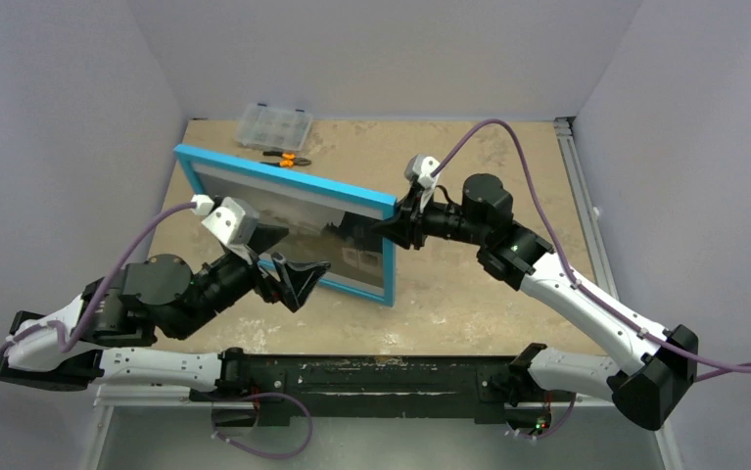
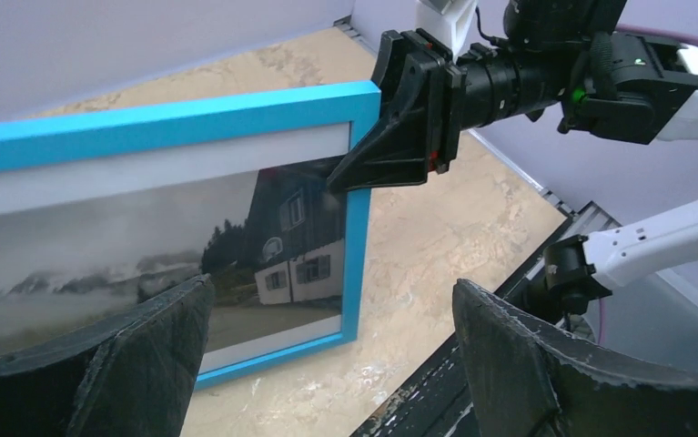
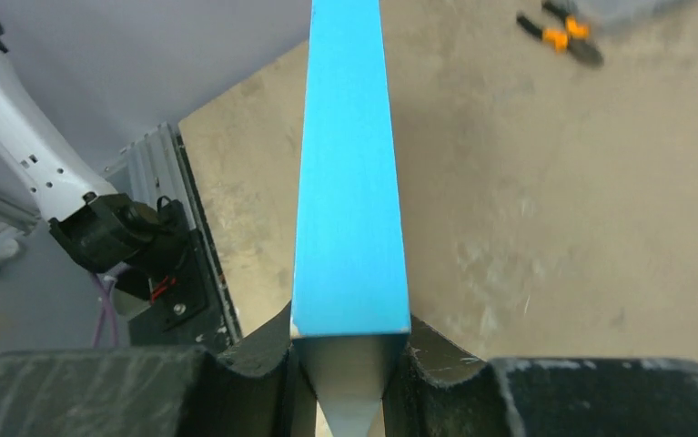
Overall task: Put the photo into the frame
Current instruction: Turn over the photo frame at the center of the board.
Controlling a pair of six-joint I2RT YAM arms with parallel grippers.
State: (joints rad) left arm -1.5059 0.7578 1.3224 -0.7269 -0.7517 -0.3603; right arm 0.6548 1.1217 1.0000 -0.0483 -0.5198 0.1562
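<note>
1. Top external view: the frame (image 1: 288, 178) stands on edge and tilted, blue face toward the arm bases, its lower right corner down at the surface (image 1: 489, 294). Bare room lies to its right and on the near side.
2. The photo (image 2: 99, 237) fills the frame's opening, with its white border along the top.
3. A clear organiser box (image 1: 273, 124) and orange-handled pliers (image 1: 286, 157) lie behind the frame's far left end.
4. Reaching in from the right, the right arm (image 1: 567, 284) has its right jaws clamped on the frame's upper right corner.
5. Raised high, the left arm (image 1: 170, 294) points at the blue face; the left jaws are spread wide, holding nothing.
</note>
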